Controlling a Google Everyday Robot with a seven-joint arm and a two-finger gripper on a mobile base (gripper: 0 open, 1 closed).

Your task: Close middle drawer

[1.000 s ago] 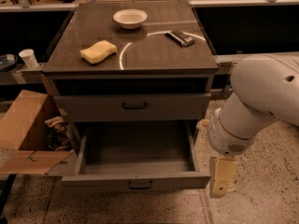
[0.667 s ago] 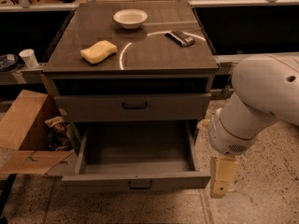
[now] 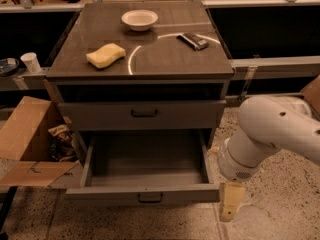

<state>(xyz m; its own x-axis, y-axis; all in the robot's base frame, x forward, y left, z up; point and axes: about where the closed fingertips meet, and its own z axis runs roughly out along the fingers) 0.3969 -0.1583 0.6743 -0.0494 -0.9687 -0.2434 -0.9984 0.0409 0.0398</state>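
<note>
The wide, flat-fronted grey middle drawer [image 3: 145,170] stands pulled open; the smooth cream gripper [image 3: 231,208] hangs beside its right front corner, grip state unreadable.

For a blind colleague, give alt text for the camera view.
The middle drawer of a grey cabinet stands pulled out and empty; the gripper hangs by its front's right-hand corner. A bowl and sponge sit on top.

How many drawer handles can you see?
2: one on the closed upper drawer, one on the pulled-out middle drawer. More may be hidden beneath. The pincer hangs low by its front right corner.
</note>
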